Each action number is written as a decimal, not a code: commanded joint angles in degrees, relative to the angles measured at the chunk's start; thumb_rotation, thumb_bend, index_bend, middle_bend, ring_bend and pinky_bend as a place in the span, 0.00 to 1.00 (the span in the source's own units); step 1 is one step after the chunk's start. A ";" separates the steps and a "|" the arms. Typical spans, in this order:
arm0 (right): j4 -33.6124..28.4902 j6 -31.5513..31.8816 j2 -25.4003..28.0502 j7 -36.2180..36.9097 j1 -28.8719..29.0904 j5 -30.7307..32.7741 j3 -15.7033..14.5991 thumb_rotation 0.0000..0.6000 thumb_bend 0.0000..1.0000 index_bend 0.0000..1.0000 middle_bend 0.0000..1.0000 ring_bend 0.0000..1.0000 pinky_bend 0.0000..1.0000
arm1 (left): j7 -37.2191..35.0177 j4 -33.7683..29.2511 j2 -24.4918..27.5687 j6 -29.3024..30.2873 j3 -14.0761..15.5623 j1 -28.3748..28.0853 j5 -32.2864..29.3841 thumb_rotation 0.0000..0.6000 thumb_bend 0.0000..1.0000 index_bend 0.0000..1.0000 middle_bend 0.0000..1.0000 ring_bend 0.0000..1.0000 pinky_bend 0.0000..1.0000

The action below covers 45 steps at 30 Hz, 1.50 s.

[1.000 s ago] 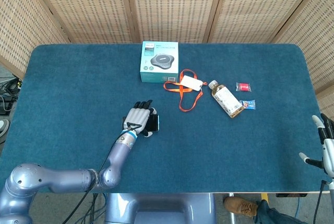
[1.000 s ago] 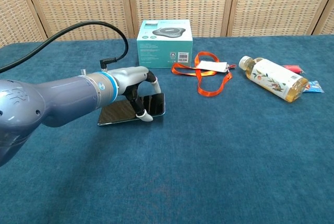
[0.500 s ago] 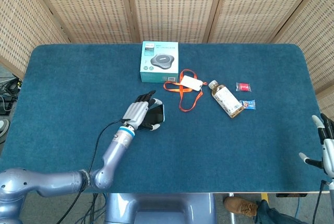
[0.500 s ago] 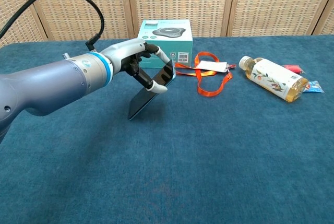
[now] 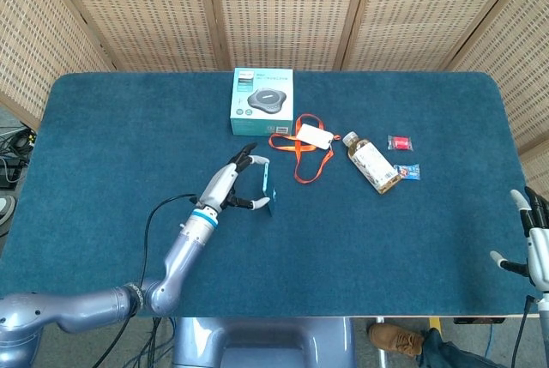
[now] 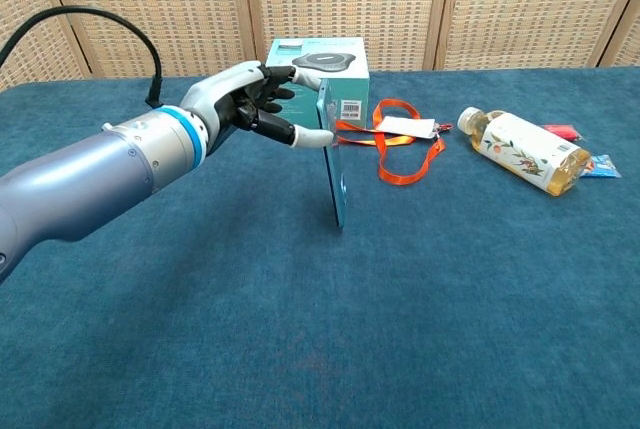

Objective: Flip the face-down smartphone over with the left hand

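The smartphone [image 6: 335, 164] is seen standing almost upright on one of its short edges on the blue table [image 6: 450, 299], a little in front of the teal box [image 6: 315, 82] and to the left of the orange lanyard [image 6: 392, 149]. In the head view it is shown as a thin teal sliver [image 5: 268, 185], which means that it is viewed nearly edge-on. The left hand [image 6: 248, 107] is placed beside it, on the robot's left side of the phone. The fingers are spread and stretched toward the upper edge, and the phone is gripped near its top between the thumb and one finger.

The flip is judged to be about half done: the phone is raised from the table to the vertical, but it is not yet laid down on its other face. What is left is to tip it past the vertical, away from the hand, and to let it come down flat with the screen down. The screen is the dark face, and the back is teal.

The right hand [image 5: 536, 244] is seen at the right edge of the table, with fingers apart and nothing held
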 commanded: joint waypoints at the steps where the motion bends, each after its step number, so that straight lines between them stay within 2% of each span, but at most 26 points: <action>1: 0.05 -0.04 -0.07 -0.13 0.03 0.06 0.02 1.00 0.00 0.00 0.00 0.00 0.00 | -8.18 4.54 -2.06 0.18 1.26 2.75 5.64 1.00 0.27 0.83 0.00 0.00 0.00; 6: 0.02 -0.25 -0.14 -0.28 0.15 0.09 -0.02 1.00 0.00 0.00 0.00 0.00 0.00 | -14.44 7.70 -2.45 0.74 3.19 4.85 9.26 1.00 0.25 0.78 0.00 0.00 0.00; 9: -0.10 -0.26 -0.18 -0.50 0.17 0.06 -0.06 1.00 0.00 0.00 0.00 0.00 0.00 | -16.68 9.70 -2.53 0.85 4.41 5.76 10.99 1.00 0.23 0.69 0.00 0.00 0.00; 10: -0.15 -0.24 -0.18 -0.58 0.17 0.03 -0.07 1.00 0.00 0.00 0.00 0.00 0.00 | -17.45 10.05 -2.45 0.85 4.72 6.07 11.41 1.00 0.21 0.61 0.00 0.00 0.00; 11: -0.21 -0.17 -0.20 -0.71 0.18 -0.04 -0.09 1.00 0.00 0.00 0.00 0.00 0.00 | -18.49 10.42 -2.33 1.01 5.11 6.49 12.05 1.00 0.19 0.49 0.00 0.00 0.00; 12: -0.28 -0.12 -0.22 -0.80 0.18 -0.10 -0.11 1.00 0.00 0.00 0.00 0.00 0.00 | -19.31 10.64 -2.18 1.18 5.41 6.82 12.59 1.00 0.15 0.31 0.00 0.00 0.00; 14: -0.42 -0.03 -0.26 -1.06 0.18 -0.23 -0.17 1.00 0.00 0.00 0.00 0.00 0.00 | -21.13 11.12 -1.74 2.16 6.13 7.59 14.26 1.00 0.10 0.07 0.00 0.00 0.00; 15: -0.47 -0.01 -0.27 -1.14 0.18 -0.27 -0.19 1.00 0.00 0.00 0.00 0.00 0.00 | -21.74 11.40 -1.65 2.93 6.47 7.98 15.05 0.99 0.08 0.00 0.00 0.00 0.00; 20: -0.81 0.15 -0.28 -1.55 0.17 -0.56 -0.35 1.00 0.00 0.00 0.00 0.00 0.00 | -24.45 11.61 -0.05 7.05 8.73 10.29 19.27 0.86 0.06 0.00 0.00 0.00 0.00; 24: -1.17 0.40 -0.17 -1.65 0.08 -0.91 -0.51 1.00 0.00 0.00 0.00 0.00 0.00 | -25.57 10.23 2.46 10.99 9.11 12.40 21.02 0.86 0.06 0.00 0.00 0.00 0.00; 29: -1.62 0.88 0.09 -1.53 -0.09 -1.50 -0.70 1.00 0.00 0.00 0.00 0.00 0.00 | -23.54 7.08 8.62 15.28 9.34 14.72 23.09 0.86 0.06 0.00 0.00 0.00 0.00; 31: -1.78 1.05 0.16 -1.49 -0.15 -1.70 -0.77 1.00 0.00 0.00 0.00 0.00 0.00 | -21.54 5.97 10.92 16.49 9.76 15.44 23.93 0.85 0.05 0.00 0.00 0.00 0.00; 34: -2.09 1.28 0.29 -1.40 -0.24 -2.06 -0.90 1.00 0.00 0.00 0.00 0.00 0.00 | -16.11 3.53 15.76 18.10 11.11 16.88 25.38 0.73 0.02 0.00 0.00 0.00 0.00; 36: -2.35 1.49 0.40 -1.40 -0.30 -2.34 -0.99 1.00 0.00 0.00 0.00 0.00 0.00 | -9.91 1.29 19.76 19.15 12.25 18.25 25.92 0.62 0.00 0.00 0.00 0.00 0.00; 39: -2.80 1.89 0.57 -1.48 -0.42 -2.78 -1.12 1.00 0.00 0.00 0.00 0.00 0.00 | 1.19 -4.53 26.88 20.24 14.11 20.98 25.33 0.53 0.00 0.00 0.00 0.00 0.00; 41: -3.02 2.09 0.64 -1.54 -0.47 -3.01 -1.17 1.00 0.00 0.00 0.00 0.00 0.00 | 5.84 -8.56 30.49 20.56 14.90 22.53 24.17 0.54 0.00 0.00 0.00 0.00 0.00; 42: -3.18 2.25 0.69 -1.63 -0.50 -3.21 -1.22 1.00 0.00 0.00 0.00 0.00 0.00 | 9.39 -11.89 33.38 20.71 15.70 23.79 23.18 0.58 0.00 0.00 0.00 0.00 0.00; 43: -3.31 2.38 0.71 -1.69 -0.53 -3.35 -1.25 1.00 0.00 0.00 0.00 0.00 0.00 | 11.99 -14.40 35.49 20.90 16.29 24.79 22.27 0.65 0.00 0.00 0.00 0.00 0.00; 45: -3.58 2.67 0.76 -1.86 -0.58 -3.69 -1.34 1.00 0.00 0.00 0.00 0.00 0.00 | 18.42 -20.17 40.12 21.60 17.75 27.13 19.86 0.87 0.00 0.00 0.00 0.00 0.00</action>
